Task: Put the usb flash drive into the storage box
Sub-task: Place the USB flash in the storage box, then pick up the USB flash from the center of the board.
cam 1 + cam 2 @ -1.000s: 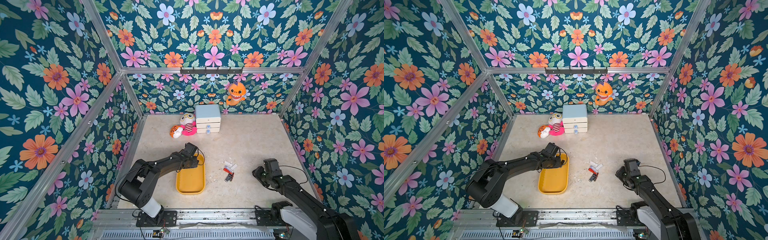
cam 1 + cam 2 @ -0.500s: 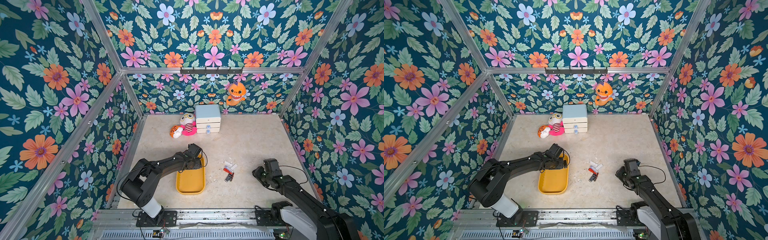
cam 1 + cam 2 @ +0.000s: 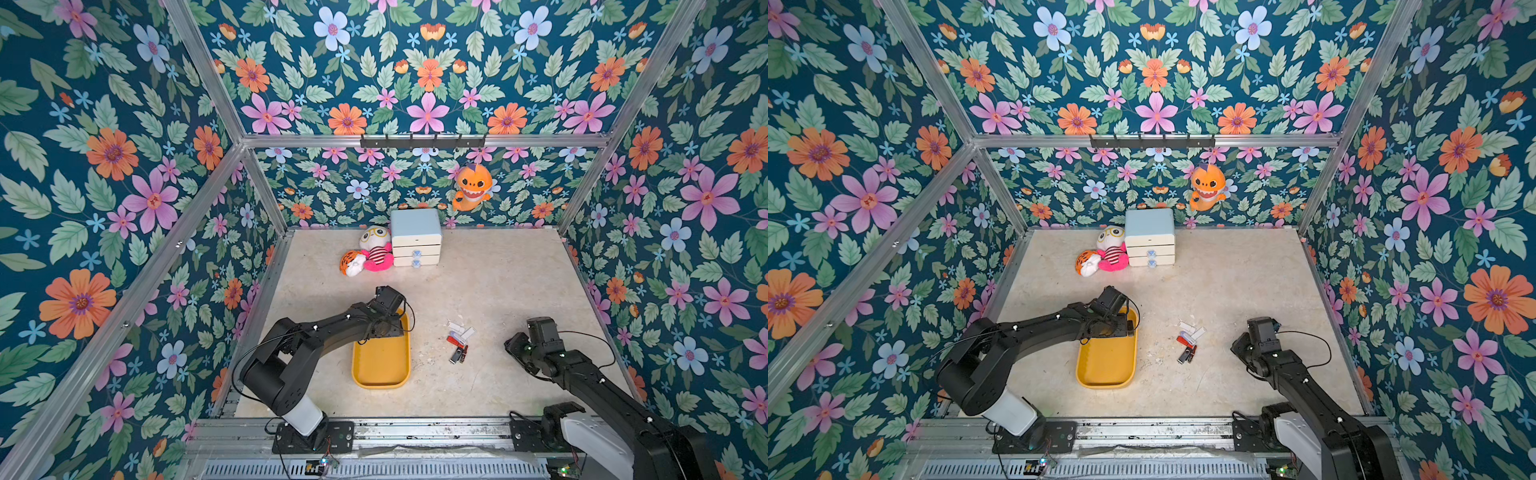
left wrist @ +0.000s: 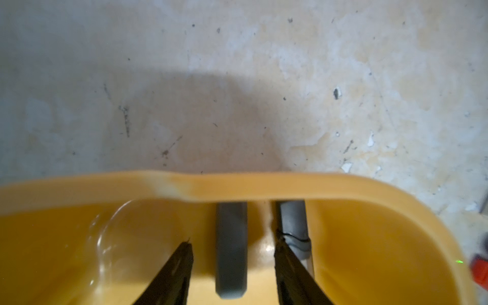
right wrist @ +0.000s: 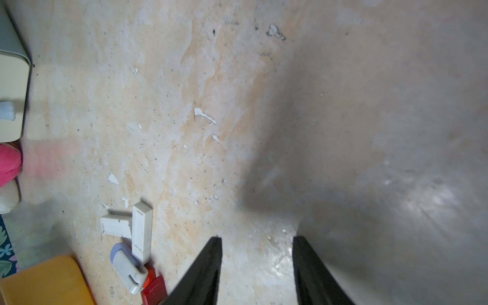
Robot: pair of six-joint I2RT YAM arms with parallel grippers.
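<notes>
Lying loose in the storage box [image 4: 264, 183], a usb flash drive [image 4: 231, 269] is flanked by the parted jaws of the left tool [image 4: 233, 240]. The right tool [image 5: 257, 237] is held partly open, empty.

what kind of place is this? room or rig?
Probably a staged robot test cell: aluminium frame lined with floral wallpaper, left arm and right arm bolted to a front rail, plush doll as prop.

Your storage box [image 4: 264, 184]: yellow plastic, smooth, glossy, glints on inner wall. Your counter [image 5: 184, 105]: smooth, slight sheen, beige coating chipped and flaked white. Note white flash drives [image 5: 142, 232]: smooth plastic, dull sheen. Far cabinet [image 3: 415, 226]: smooth plastic. Beside it, striped toy [image 3: 376, 249]: soft plush cloth. Cage frame [image 3: 291, 140]: brushed metal.
</notes>
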